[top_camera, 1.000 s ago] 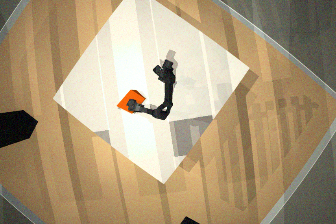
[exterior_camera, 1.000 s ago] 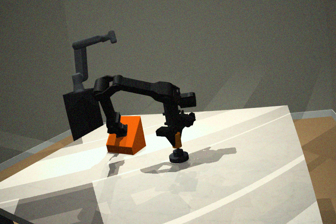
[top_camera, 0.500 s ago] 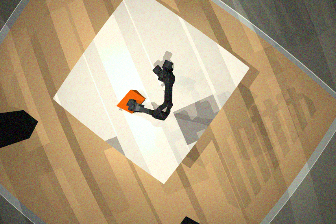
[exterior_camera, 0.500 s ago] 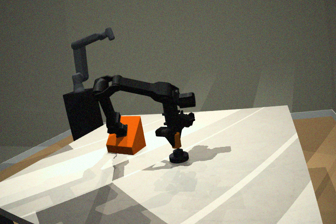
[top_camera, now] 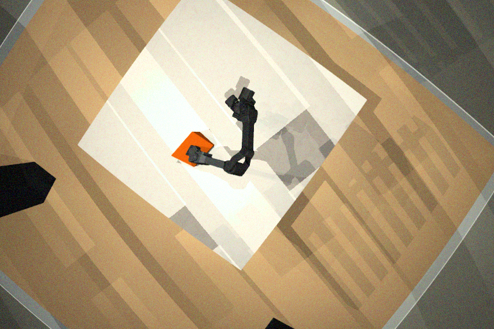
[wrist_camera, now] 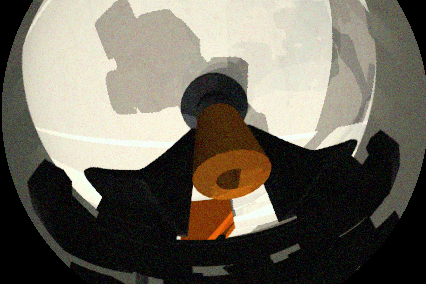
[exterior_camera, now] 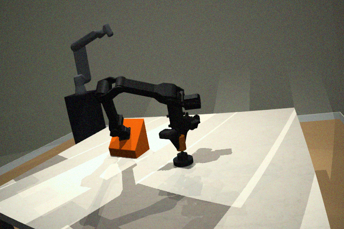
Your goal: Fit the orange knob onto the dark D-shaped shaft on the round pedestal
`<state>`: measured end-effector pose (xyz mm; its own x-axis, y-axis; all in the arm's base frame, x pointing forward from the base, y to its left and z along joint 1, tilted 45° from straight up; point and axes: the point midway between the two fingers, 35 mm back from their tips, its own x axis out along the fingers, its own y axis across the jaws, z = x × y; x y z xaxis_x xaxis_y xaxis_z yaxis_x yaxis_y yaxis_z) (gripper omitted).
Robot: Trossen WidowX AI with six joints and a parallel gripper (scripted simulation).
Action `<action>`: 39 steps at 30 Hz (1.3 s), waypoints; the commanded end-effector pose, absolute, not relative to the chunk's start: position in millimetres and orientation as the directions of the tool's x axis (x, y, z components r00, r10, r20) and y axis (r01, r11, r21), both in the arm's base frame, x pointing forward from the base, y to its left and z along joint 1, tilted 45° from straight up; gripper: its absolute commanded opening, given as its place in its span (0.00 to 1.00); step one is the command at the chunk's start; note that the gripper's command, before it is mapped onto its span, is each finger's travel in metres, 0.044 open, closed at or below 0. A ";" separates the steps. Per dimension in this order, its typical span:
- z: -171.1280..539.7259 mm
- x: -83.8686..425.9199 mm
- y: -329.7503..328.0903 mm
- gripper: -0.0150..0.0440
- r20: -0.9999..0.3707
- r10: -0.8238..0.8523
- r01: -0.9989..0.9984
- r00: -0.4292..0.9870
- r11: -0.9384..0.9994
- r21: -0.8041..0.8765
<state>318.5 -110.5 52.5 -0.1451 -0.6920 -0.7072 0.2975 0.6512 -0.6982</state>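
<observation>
The orange knob [exterior_camera: 182,142] [wrist_camera: 210,139] is an upright cylinder with a dark hole in its top face. My gripper [exterior_camera: 181,145] [wrist_camera: 220,131] is shut on the knob, with one finger on either side. The round dark pedestal [exterior_camera: 183,161] [wrist_camera: 189,101] stands on the white table directly below the knob. A narrow bit of the dark shaft [exterior_camera: 181,152] shows between the knob's bottom and the pedestal's raised centre. The knob is upright and clear of the pedestal. Whether the shaft's tip is inside the hole, and where its flat side is, is hidden.
An orange wedge block [top_camera: 191,139] [exterior_camera: 141,140] [wrist_camera: 206,217] stands on the white table [top_camera: 264,52] [exterior_camera: 258,151] under the arm's base. A dark box [exterior_camera: 84,117] with a grey arm [exterior_camera: 81,59] stands beyond the table. Shadows cross the table around the pedestal.
</observation>
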 end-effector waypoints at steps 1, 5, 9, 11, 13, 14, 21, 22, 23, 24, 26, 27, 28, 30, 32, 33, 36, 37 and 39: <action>53.4 318.1 -109.2 0.25 -0.705 -0.694 0.403 -0.144 0.610 -0.682; 52.3 316.4 -109.8 0.25 -0.705 -0.694 0.439 -0.144 0.594 -0.674; 52.0 316.8 -110.5 0.25 -0.705 -0.694 0.439 -0.144 0.594 -0.674; 52.0 317.3 -110.8 0.25 -0.705 -0.694 0.439 -0.144 0.594 -0.674; 52.1 318.0 -111.3 0.25 -0.705 -0.694 0.439 -0.144 0.594 -0.674; 52.1 318.3 -111.5 0.25 -0.705 -0.694 0.439 -0.144 0.594 -0.674; 50.9 318.2 -112.3 0.25 -0.705 -0.694 0.439 -0.144 0.594 -0.674; 50.8 318.1 -112.4 0.25 -0.705 -0.694 0.439 -0.144 0.594 -0.674; 50.7 317.8 -112.4 0.25 -0.705 -0.694 0.439 -0.144 0.594 -0.674; 50.5 317.6 -112.5 0.25 -0.705 -0.694 0.439 -0.144 0.594 -0.674; 50.2 317.1 -112.7 0.25 -0.705 -0.694 0.439 -0.144 0.594 -0.674; 50.7 317.2 -112.2 0.25 -0.705 -0.694 0.439 -0.144 0.594 -0.674; 50.6 317.0 -112.1 0.25 -0.705 -0.694 0.439 -0.144 0.594 -0.674; 50.6 316.7 -112.0 0.25 -0.705 -0.694 0.439 -0.144 0.594 -0.674; 50.6 316.7 -112.0 0.25 -0.705 -0.694 0.439 -0.144 0.594 -0.674; 50.6 316.7 -112.0 0.25 -0.705 -0.694 0.439 -0.144 0.594 -0.674; 52.3 316.6 -110.3 0.25 -0.705 -0.694 0.439 -0.144 0.594 -0.674; 52.7 316.7 -110.0 0.25 -0.705 -0.694 0.439 -0.144 0.594 -0.674; 53.9 317.2 -109.6 0.25 -0.705 -0.694 0.439 -0.144 0.594 -0.674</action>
